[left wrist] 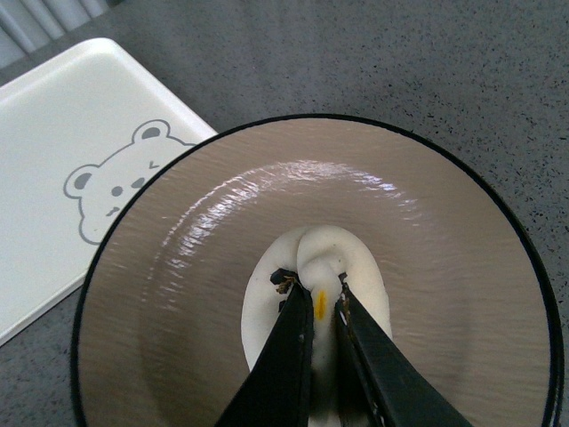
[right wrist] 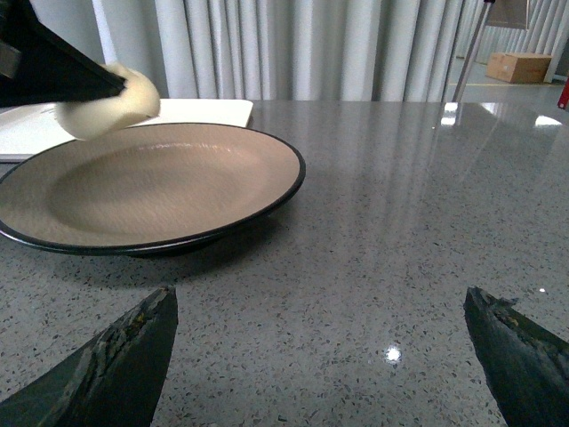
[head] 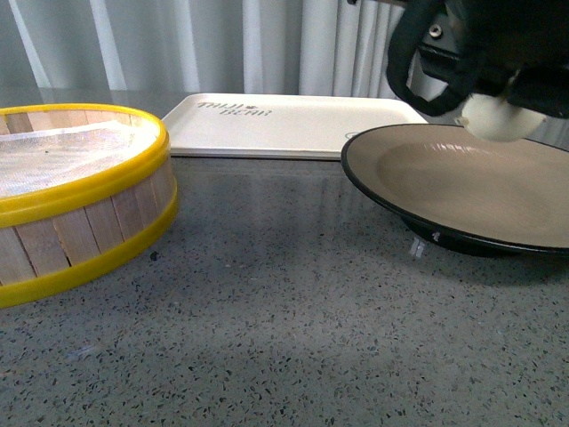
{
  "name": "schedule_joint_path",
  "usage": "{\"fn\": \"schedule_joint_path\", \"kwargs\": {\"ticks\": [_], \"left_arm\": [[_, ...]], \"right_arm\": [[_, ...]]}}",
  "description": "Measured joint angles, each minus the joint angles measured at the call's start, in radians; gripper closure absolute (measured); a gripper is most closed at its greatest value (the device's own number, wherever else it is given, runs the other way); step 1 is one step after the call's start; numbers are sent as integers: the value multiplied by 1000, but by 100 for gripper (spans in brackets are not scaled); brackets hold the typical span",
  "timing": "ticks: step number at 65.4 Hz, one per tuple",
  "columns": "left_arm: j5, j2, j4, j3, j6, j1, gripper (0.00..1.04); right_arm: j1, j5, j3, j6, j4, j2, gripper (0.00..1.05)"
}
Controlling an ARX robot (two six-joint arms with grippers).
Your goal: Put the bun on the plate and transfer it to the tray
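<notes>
On a grey speckled counter [head: 284,311], my left gripper [left wrist: 317,289] reaches in from the upper right of the front view, its dark jaws pinched narrow on the bun [left wrist: 363,271], a small white steamed bun with a pleated top. The bun [head: 498,120] hangs over the plate [head: 462,178], a wide shallow dish that is tan inside with a black rim and sits at the right of the counter. From the left wrist camera the bun sits over the middle of the plate [left wrist: 204,267]. From the right wrist camera it [right wrist: 107,102] looks lifted just above the dish's far side, though I cannot tell for certain that its underside is clear of the surface. The tray [head: 293,124], cream-white with printed lettering, lies flat on the far side of the counter, its right end just behind the plate's far left rim. A bear drawing shows on the tray [left wrist: 53,133] in the left wrist view. My right gripper [right wrist: 320,298] is low over the counter on the near right of the plate [right wrist: 151,178], its jaws spread wide and holding nothing. At the left stands a round wooden steamer basket [head: 80,205] with yellow rims, well apart from the plate. Pale curtains [head: 267,44] hang behind.
</notes>
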Motion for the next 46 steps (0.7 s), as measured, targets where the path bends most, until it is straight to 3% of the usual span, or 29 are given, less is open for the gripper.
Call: {"fn": "schedule_joint_path", "kwargs": {"ticks": [21,46], "left_arm": [[-10,151,-56,175,5,2,100],[-23,196,-71,190,19,18,100]], "right_arm": [[0,0,0,0,0,0,8],[0,0,0,0,0,0,8]]}}
